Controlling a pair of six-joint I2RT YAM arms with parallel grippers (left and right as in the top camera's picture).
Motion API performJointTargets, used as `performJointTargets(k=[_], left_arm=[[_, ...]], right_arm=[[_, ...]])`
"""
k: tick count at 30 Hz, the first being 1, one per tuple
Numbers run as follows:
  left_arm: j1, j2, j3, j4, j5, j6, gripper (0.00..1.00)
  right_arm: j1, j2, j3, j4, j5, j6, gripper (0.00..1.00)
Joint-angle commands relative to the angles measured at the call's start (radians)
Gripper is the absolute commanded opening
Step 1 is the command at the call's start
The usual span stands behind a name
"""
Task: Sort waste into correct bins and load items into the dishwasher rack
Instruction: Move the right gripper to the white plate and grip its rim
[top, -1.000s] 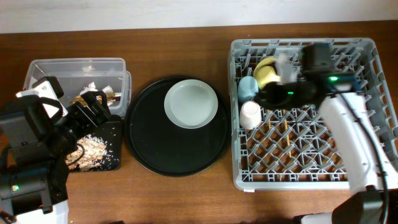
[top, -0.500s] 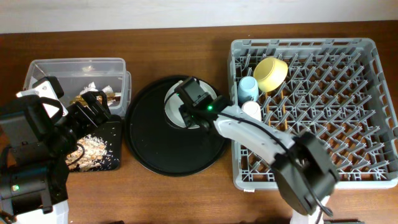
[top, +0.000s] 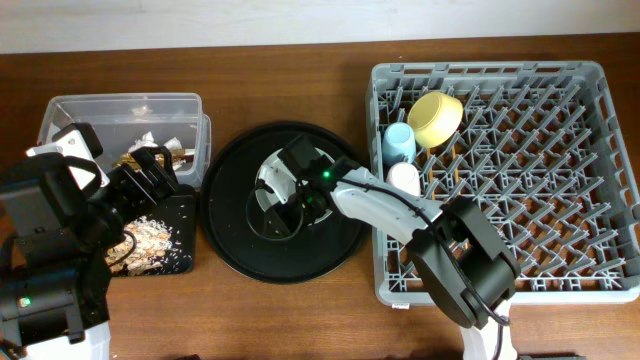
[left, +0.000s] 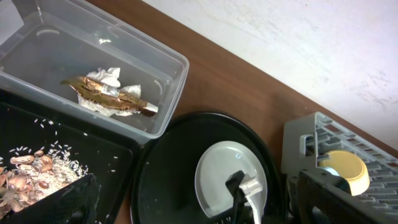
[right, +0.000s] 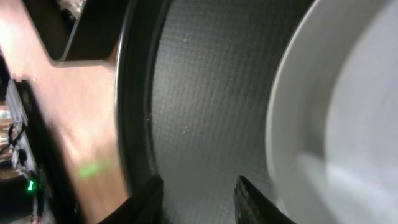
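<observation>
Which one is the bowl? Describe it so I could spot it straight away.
Find the big grey rack on the right of the overhead view. In its far left corner sits the yellow bowl, beside a pale blue cup. It is the only yellow thing there, and wider than that cup.

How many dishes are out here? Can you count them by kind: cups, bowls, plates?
Cups: 2, a blue cup and a pale cup
Bowls: 1, a yellow bowl
Plates: 1, a pale plate
Total: 4
</observation>
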Motion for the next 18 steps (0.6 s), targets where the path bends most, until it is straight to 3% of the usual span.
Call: performJointTargets(k=[1,4,7,18], left_arm=[[0.002,-0.003,0.006,0.005,-0.007,0.019,0.99],[0.002,-0.003,0.006,0.005,-0.007,0.019,0.99],[0.002,-0.003,0.006,0.005,-0.007,0.019,0.99],[0.002,-0.003,0.006,0.005,-0.007,0.019,0.99]], right_arm=[[0.003,-0.108,0.097,-0.134,0.282,-0.082,0.39],[-0.004,-0.117,0.114,-0.168,0.734,0.045,0.42],[-0.032,-0.103,0.109,-0.169,0.874,0.104,0.37],[-0.147,-0.035,0.109,-0.188,0.728,0.158,0.35]])
